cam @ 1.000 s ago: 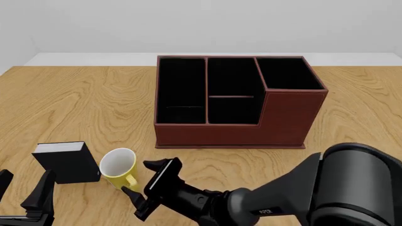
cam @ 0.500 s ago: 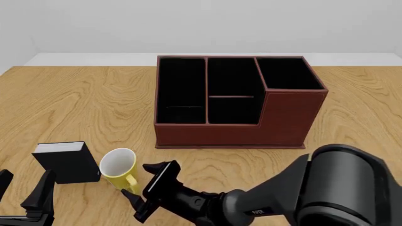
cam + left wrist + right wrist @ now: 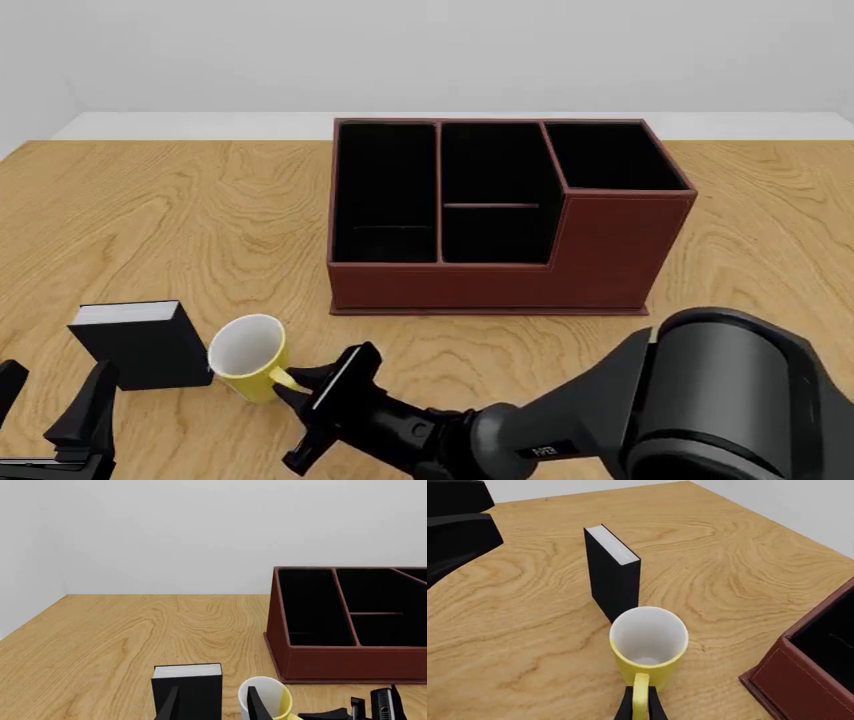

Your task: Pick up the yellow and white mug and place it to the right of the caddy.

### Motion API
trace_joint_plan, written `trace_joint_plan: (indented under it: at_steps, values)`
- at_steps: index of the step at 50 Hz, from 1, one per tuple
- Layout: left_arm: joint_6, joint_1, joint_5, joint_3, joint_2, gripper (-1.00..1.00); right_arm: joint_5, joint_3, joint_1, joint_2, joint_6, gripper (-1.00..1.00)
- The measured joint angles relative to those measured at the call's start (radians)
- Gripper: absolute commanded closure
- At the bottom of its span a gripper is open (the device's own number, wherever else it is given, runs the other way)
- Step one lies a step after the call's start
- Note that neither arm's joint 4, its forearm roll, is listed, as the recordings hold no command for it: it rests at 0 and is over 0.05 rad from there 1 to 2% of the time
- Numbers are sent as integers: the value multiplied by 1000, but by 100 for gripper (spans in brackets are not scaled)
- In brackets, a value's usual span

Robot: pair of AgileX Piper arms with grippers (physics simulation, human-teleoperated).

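The yellow and white mug (image 3: 250, 355) stands upright on the table near the front left, well in front of the reddish-brown caddy (image 3: 507, 215). My right gripper (image 3: 291, 384) reaches in from the right and is shut on the mug's yellow handle. In the right wrist view the two fingers (image 3: 626, 709) pinch the handle of the mug (image 3: 647, 640). My left gripper (image 3: 51, 415) is open and empty at the front left corner. The mug (image 3: 267, 700) and caddy (image 3: 347, 660) also show in the left wrist view.
A small black book (image 3: 140, 343) with white pages stands upright just left of the mug, almost touching it; it also shows in the right wrist view (image 3: 612, 577) and left wrist view (image 3: 188, 690). Bare wood table (image 3: 761, 250) lies right of the caddy.
My right gripper has moved forward and closed on the mug's handle. The mug has shifted slightly to the left. The left arm has not moved.
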Motion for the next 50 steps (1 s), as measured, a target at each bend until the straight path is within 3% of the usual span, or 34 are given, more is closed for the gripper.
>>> trace_joint_plan:
  at_steps: [19,50]
  values:
    - [0,0,0,0,0,-100,-4,19,-1,-14,-16,100]
    - [0,0,0,0,0,-100,-46,127,-11,-150,-115,100]
